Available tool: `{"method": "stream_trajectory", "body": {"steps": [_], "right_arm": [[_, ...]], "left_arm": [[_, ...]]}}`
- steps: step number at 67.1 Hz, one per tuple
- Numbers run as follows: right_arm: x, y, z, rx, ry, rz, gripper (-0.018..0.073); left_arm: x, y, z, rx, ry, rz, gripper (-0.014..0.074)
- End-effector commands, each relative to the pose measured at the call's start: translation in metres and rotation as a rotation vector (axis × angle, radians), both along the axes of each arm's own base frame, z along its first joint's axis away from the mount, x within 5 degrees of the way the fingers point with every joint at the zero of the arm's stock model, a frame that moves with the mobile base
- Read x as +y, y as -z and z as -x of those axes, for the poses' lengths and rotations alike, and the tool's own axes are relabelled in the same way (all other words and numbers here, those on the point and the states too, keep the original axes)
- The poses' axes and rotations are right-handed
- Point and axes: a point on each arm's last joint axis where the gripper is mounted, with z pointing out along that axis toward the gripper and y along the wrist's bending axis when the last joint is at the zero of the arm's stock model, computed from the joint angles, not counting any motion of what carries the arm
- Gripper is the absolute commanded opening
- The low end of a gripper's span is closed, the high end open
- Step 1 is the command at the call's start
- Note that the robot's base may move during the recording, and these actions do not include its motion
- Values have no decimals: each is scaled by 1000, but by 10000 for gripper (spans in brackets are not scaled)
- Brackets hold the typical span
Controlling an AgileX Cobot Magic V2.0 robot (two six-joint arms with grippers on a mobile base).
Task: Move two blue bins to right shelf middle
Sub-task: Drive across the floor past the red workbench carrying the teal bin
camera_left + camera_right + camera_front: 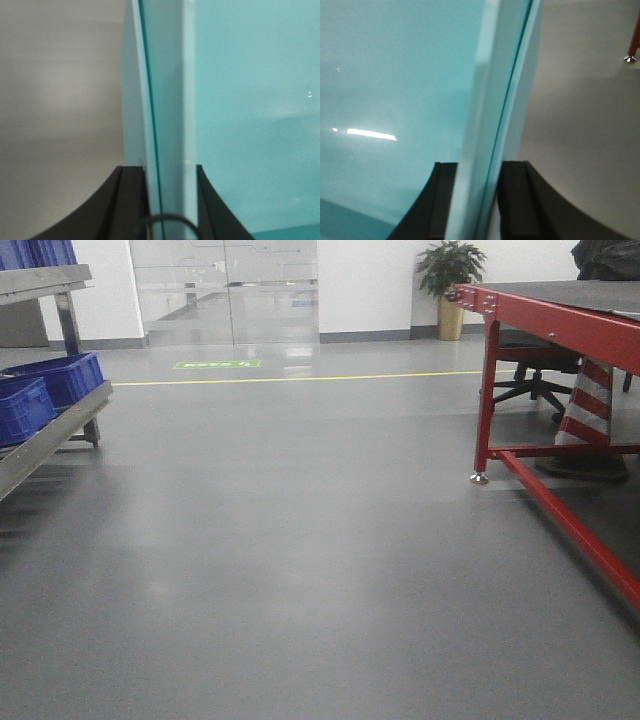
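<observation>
In both wrist views a blue bin fills the frame and looks pale turquoise in this light. My left gripper (170, 200) is shut on the bin's left wall (167, 100), one finger outside and one inside. My right gripper (477, 200) is shut on the opposite wall (492, 100) in the same way. A thin dark seam runs along each gripped wall. The bin's inside (255, 110) shows nothing in it. In the front view two more blue bins (62, 378) (22, 406) rest on the left shelf (40, 445), with others (38, 251) on the level above. Neither gripper appears in the front view.
A red-framed table (560, 325) stands at the right, its foot (479, 478) on the grey floor and a low rail (575, 530) running toward me. Behind it are an office chair (530, 375), a striped post (590, 405), a potted plant (450, 285) and glass doors (225, 290).
</observation>
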Motion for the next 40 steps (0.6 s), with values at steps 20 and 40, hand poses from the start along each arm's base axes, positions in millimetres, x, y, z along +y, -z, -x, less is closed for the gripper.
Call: {"method": "stream_trajectory", "body": {"steps": [20, 40], "right_arm": [[-1, -15, 7, -81, -17, -27, -154], [-1, -15, 7, -81, -17, -27, -154]], "left_arm": [[3, -21, 2, -147, -29, 73, -111], [3, -21, 2, -147, -29, 73, -111]]}}
